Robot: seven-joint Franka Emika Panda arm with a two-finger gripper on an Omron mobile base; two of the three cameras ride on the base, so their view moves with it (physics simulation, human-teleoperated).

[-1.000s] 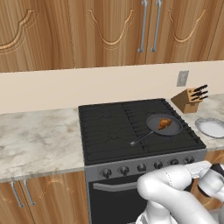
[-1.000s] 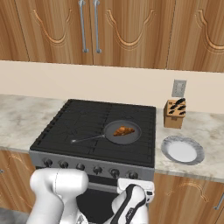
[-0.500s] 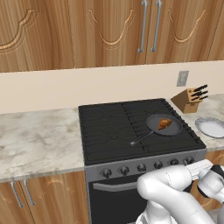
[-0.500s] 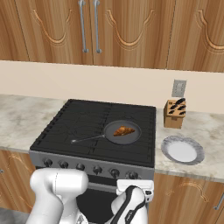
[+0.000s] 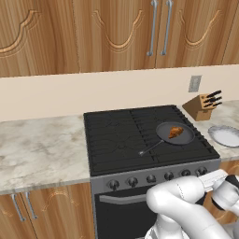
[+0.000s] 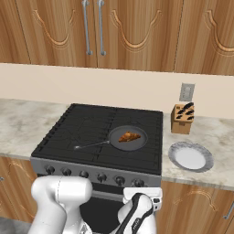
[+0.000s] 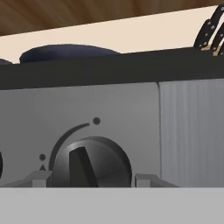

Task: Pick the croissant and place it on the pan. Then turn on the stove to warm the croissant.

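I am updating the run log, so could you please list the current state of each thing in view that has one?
croissant: lying in the pan.
pan: on the stove, handle toward the stove's left.
stove: no flame visible.
knob: pointer near upright, between the fingertips.
gripper: open, straddling the knob.
plate: bare, on the counter.
cabinet doors: closed.

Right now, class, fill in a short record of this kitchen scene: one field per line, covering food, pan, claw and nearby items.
croissant: lying in the pan
pan: on the stove's right-hand grates, handle pointing left
stove: black, row of knobs along the front
claw: level with one knob, a fingertip at each side, not closed
plate: on the counter right of the stove
knife block: behind the plate
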